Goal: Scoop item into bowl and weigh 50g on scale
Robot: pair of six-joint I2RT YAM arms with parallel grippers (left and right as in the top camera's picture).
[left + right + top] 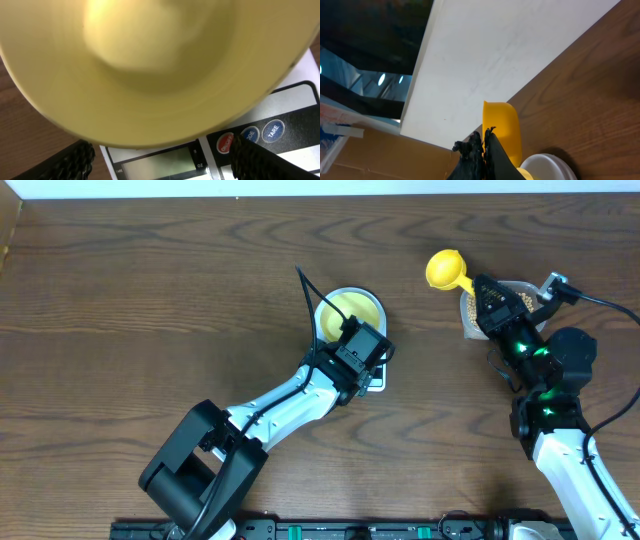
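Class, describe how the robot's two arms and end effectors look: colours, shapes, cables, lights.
Both arms have white tubular links and bulky black joints. The left arm has a boxy black base and a thin black cable. The right arm shows green lights and a black wire. The left end effector and right end effector are black, with rough-textured fingers.

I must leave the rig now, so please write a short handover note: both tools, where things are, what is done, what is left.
Left tool open, at the bowl, which sits on the scale.
Right tool shut on the yellow scoop, above the clear container of beans.
Done: bowl on scale, scoop in grip.
Left: bowl looks empty; scoop beans in until the target weight.
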